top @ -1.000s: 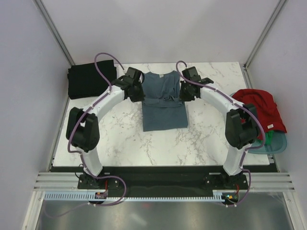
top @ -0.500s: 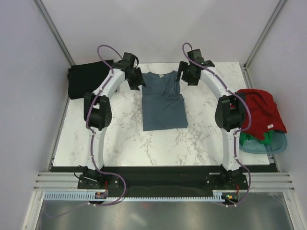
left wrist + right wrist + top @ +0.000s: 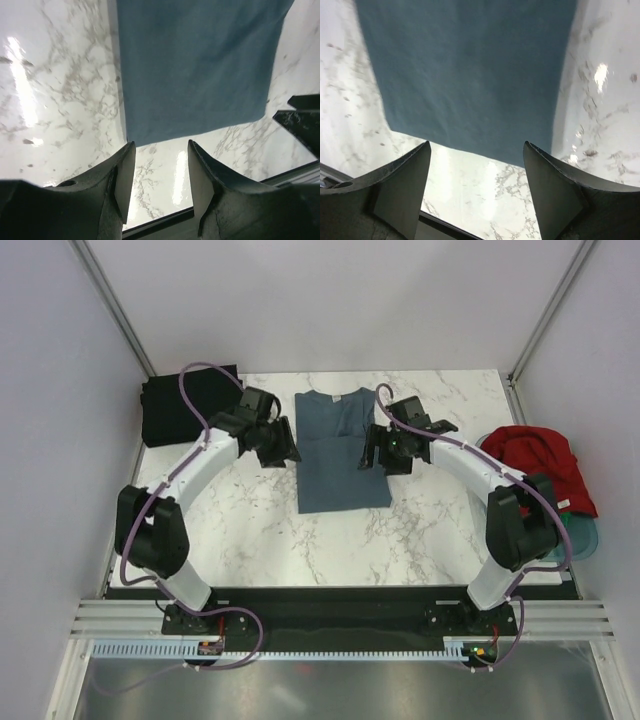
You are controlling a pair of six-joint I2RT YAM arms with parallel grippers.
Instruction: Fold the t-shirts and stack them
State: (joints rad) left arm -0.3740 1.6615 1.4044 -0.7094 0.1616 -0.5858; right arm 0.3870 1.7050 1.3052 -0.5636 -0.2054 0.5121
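**Top and wrist views: crosswise fold in preparation.** The slate blue-grey t-shirt [image 3: 343,455] lies flat on the table [image 3: 240,530] between the two hands. Its sleeves are turned in so that it forms a long rectangle, with the collar on the far side of both hands and a folded edge on their near side, the hem already turned up across the middle of the shirt. The left hand [image 3: 277,443] hangs just beside one long edge. The right hand [image 3: 383,452] overlaps the opposite edge as seen from above. Both hands have their fingers spread and hold nothing. Each wrist view shows the folded near edge of the shirt lying ahead of the parted fingers, with bare marble beyond it. No fingertip touches cloth. The black t-shirt [image 3: 185,405] rests folded well outboard of the left hand. The red t-shirt [image 3: 540,462] lies crumpled well outboard of the right hand, over a pale tub [image 3: 585,540].

Judged step: the next fold, from the folded near edge to the collar. To do it well, each hand should descend on its own corner of the folded near edge and pinch all layers. The two should then lift together at equal height so that the folded edge runs straight. The carry should pass low over the cloth and set the folded edge square on the shoulders, with release only once the fold line lies flat.
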